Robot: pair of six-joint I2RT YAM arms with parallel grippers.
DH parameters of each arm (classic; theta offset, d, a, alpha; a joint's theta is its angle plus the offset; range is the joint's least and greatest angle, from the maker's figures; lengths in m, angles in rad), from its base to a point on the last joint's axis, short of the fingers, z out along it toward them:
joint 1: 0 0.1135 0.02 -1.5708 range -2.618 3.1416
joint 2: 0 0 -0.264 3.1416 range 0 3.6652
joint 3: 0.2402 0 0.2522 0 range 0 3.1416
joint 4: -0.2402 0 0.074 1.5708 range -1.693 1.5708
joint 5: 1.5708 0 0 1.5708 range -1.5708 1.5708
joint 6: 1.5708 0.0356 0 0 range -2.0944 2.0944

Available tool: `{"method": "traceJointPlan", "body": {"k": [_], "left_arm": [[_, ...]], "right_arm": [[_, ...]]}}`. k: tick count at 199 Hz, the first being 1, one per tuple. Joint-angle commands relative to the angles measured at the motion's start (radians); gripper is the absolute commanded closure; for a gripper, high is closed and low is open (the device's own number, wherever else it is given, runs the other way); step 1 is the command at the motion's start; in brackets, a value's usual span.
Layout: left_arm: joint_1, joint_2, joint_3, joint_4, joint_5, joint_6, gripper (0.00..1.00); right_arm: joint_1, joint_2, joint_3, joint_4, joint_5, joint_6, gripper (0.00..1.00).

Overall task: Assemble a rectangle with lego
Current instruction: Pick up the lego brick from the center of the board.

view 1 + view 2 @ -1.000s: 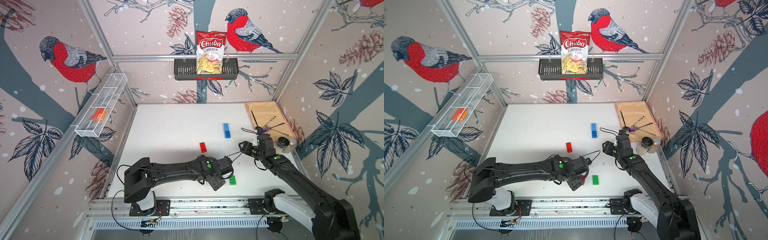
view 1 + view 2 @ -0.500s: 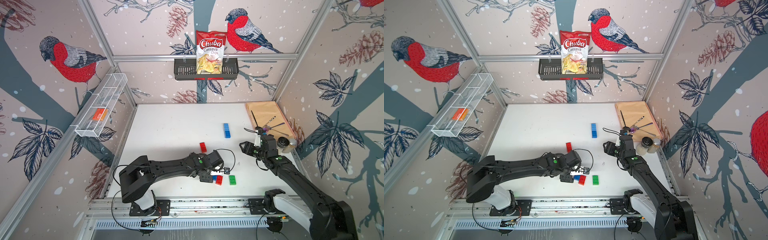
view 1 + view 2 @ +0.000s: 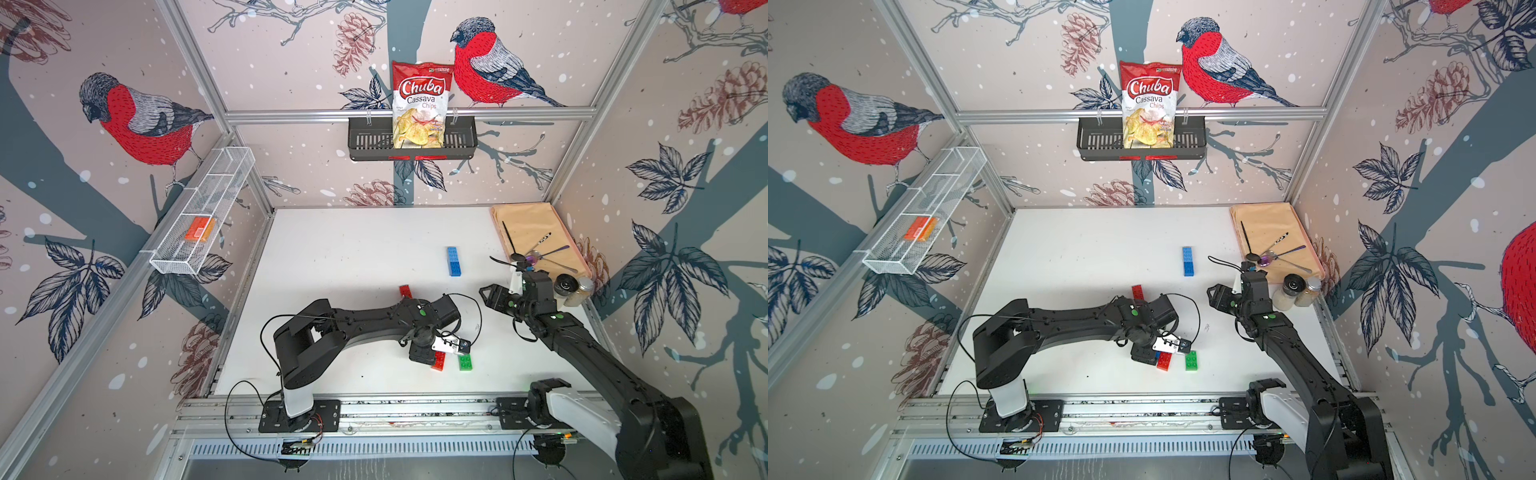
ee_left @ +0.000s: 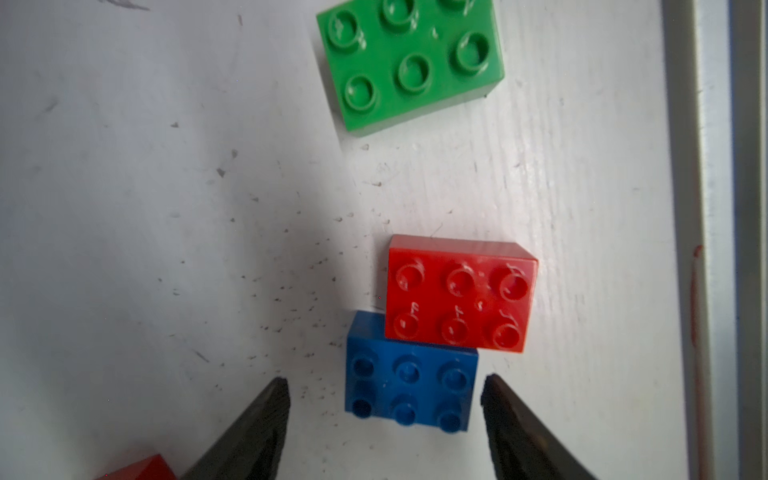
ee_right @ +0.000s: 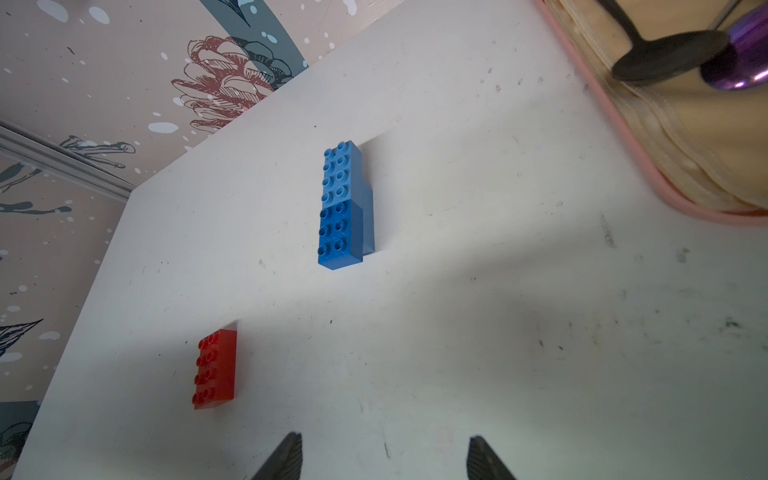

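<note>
Left gripper [image 4: 385, 378], right gripper [image 5: 385, 436]: jaws parted, holding nothing.
Two red bricks [image 3: 438, 360] [image 3: 404, 289]; one green brick [image 4: 409, 62]; one blue brick [image 4: 411, 399]; one blue stack [image 3: 454, 261]; left arm [image 3: 374, 320] overlaps upper red.

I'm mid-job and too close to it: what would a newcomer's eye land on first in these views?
First the red Chuba chips bag standing in the black basket on the back wall, among painted bullfinches. Then the left gripper, jaws open either side of a blue brick that touches a red brick near the table front edge, with a green brick lying apart beside them.
</note>
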Motion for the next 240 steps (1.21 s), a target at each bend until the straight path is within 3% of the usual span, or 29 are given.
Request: {"method": "traceJointPlan", "body": {"k": [1,102,146,166,201,240], "left_arm": [[0.001,0.025,0.013,-0.050,0.022,0.015,0.29],[0.002,0.052,-0.040,0.067,-0.098,-0.026,0.50],[0.001,0.028,-0.053,0.138,-0.114,-0.104,0.57],[0.008,0.009,-0.044,0.160,-0.138,-0.217,0.58],[0.058,0.019,0.052,0.054,-0.218,-0.542,0.59],[0.074,-0.002,0.101,-0.002,-0.174,-0.927,0.59]], "right_arm": [[-0.005,0.000,0.000,0.031,-0.011,-0.021,0.34],[-0.025,0.008,-0.012,0.044,-0.022,-0.025,0.34],[-0.029,0.008,-0.013,0.042,-0.023,-0.022,0.34],[-0.031,0.007,-0.018,0.044,-0.023,-0.017,0.35],[-0.035,0.008,-0.024,0.053,0.008,0.008,0.35],[-0.037,0.002,-0.023,0.054,0.098,0.044,0.35]]}}
